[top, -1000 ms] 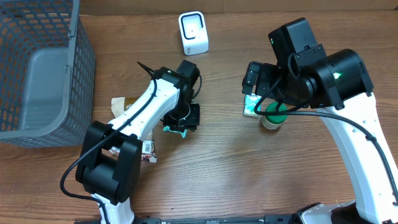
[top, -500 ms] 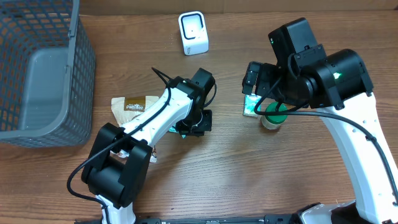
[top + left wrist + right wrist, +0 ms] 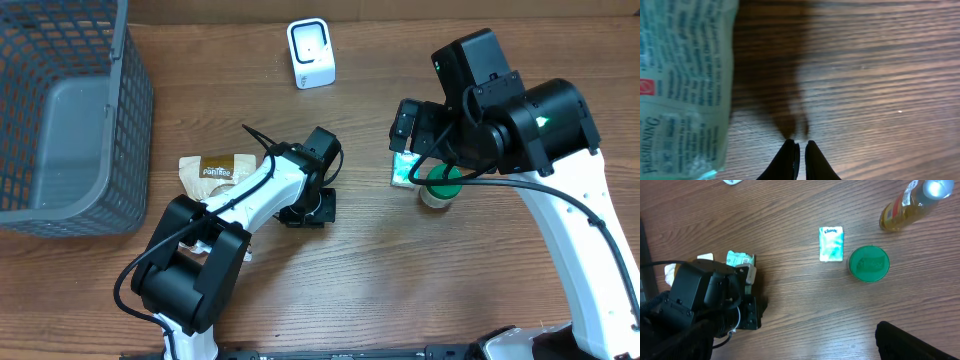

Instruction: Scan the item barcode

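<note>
Both arms reach over the table. Left gripper is low over the wood, fingers pressed together on nothing, the teal packet just beside it. Right gripper hangs high, jaws spread, empty. Farther: one tissue pack, one green-lidded jar, one bottle, one white scanner.

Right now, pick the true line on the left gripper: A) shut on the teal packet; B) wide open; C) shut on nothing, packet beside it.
C: the left gripper has its fingertips together with nothing between them, and the teal packet lies apart to one side.
</note>
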You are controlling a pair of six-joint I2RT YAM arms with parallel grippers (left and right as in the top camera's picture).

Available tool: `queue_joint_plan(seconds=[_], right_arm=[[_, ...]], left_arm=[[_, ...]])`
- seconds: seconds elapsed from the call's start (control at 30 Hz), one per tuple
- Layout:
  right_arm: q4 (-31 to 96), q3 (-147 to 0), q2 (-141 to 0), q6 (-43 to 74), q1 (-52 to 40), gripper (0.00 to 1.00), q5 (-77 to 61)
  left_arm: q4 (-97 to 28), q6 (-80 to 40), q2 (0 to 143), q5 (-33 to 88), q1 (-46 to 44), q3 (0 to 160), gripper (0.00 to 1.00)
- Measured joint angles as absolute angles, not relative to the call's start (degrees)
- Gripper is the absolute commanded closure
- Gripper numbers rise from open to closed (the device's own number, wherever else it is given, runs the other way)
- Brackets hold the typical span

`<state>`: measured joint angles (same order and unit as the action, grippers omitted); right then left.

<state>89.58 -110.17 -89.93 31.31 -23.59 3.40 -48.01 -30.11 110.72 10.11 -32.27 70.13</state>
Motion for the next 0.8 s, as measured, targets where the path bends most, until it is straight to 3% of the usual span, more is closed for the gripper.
queue_joint_plan(seconds=[0.37,0.8], right_arm=[[89.56,-110.17,-89.93,31.29,-23.59,0.0,3.4],[89.58,-110.17,-89.93,31.29,-23.62,0.0,3.42]], left_arm=[[-48.84,-30.04,110.72,5.69,-31.66,70.08,0.87],[-50.98,-28.51,110.72,2.87,-24.99,70.04,0.86]])
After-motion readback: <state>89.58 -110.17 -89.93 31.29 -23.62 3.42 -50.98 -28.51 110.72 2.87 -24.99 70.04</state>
